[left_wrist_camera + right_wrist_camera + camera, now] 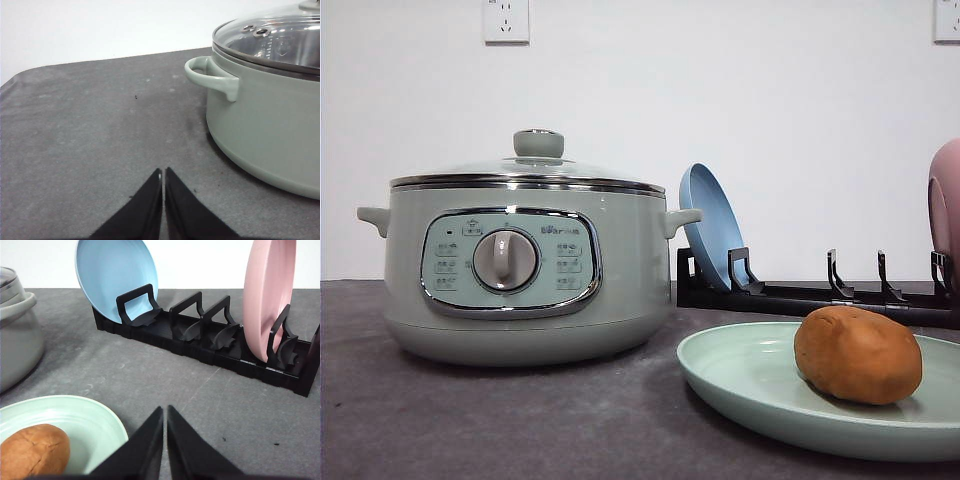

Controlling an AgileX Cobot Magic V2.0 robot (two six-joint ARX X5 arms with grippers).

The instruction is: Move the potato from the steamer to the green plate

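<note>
The orange-brown potato (pixel 858 354) lies on the pale green plate (pixel 740 375) at the front right of the table; the right wrist view also has the potato (pixel 34 450) on the plate (pixel 95 422). The pale-green steamer (pixel 525 270) stands at left with its glass lid on, and its side handle and lid appear beside the left gripper (pixel 163 175). That gripper is shut and empty over the grey table, apart from the steamer (pixel 270 125). The right gripper (pixel 165 412) is shut and empty, just beside the plate's rim.
A black dish rack (pixel 820 295) stands behind the plate, holding a blue plate (pixel 712 225) at its left end and a pink dish (pixel 267 295) at its right. Bare grey tabletop (pixel 90 130) lies left of the steamer.
</note>
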